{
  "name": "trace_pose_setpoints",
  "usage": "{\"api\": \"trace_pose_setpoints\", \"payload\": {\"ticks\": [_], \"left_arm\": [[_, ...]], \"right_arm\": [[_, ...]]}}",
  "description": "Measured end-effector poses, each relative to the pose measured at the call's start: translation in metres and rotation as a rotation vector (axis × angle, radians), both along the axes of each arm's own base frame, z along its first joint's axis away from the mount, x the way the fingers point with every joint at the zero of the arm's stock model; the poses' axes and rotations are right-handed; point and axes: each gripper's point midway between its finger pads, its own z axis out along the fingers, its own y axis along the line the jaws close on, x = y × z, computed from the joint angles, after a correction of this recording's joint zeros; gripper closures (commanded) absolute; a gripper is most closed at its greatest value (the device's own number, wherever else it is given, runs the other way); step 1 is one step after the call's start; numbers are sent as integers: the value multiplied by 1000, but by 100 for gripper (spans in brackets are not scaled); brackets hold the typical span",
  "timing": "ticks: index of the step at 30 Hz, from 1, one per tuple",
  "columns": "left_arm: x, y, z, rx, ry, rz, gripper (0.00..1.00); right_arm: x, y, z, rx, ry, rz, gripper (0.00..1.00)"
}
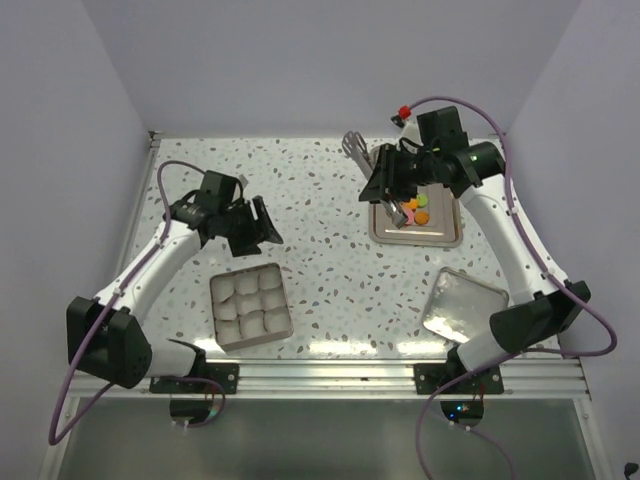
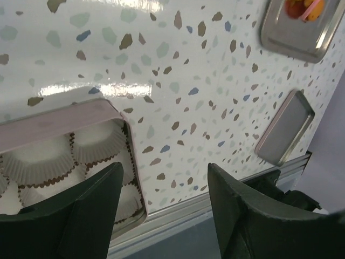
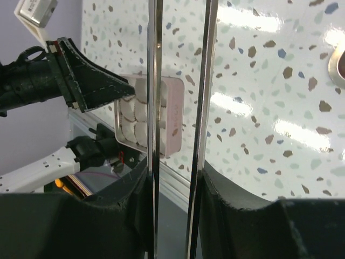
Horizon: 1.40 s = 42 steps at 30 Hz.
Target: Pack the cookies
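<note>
the right end effector (image 1: 385, 183) is gripping metal tongs (image 3: 180, 129) over the cookies (image 1: 416, 208); the left end effector (image 2: 164, 205) is hovering open, holding nothing.

Small flat round cookies (image 1: 416, 208), mostly orange with one green and some pink: clustered, touching, lying flat in near half of shallow metal tray (image 1: 437, 236). Count unclear; partly hidden by arm.

— Was the way from tray (image 1: 447, 236) to box (image 1: 251, 309) open?
— Yes, bare desk (image 1: 330, 270) lay between them.
— Any obstacles?
— The lid (image 1: 461, 304) lay near the tray, and the left end effector (image 1: 262, 224) hovered just beyond the box.
</note>
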Motion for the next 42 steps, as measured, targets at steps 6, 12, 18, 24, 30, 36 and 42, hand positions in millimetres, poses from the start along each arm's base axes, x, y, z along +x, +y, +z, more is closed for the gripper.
{"api": "trace_pose_setpoints", "payload": {"ticks": [6, 12, 18, 24, 30, 36, 42], "left_arm": [[-28, -2, -19, 22, 38, -34, 31], [-37, -4, -49, 45, 101, -45, 31], [-30, -21, -70, 51, 118, -81, 30], [-18, -34, -87, 74, 145, -104, 30], [-6, -38, -97, 97, 159, -102, 31], [28, -50, -94, 110, 124, -99, 31], [75, -72, -87, 99, 82, -101, 32]], "right_arm": [[-22, -12, -11, -32, 32, -10, 65], [-30, -19, -15, -59, 45, -17, 65], [-38, -26, -16, -82, 45, -27, 65], [-45, -34, -10, -99, 25, -46, 66], [-53, -44, -10, -135, 21, -64, 65], [-55, -60, -19, -218, 34, -106, 63], [-55, -77, -27, -297, 43, -147, 56]]}}
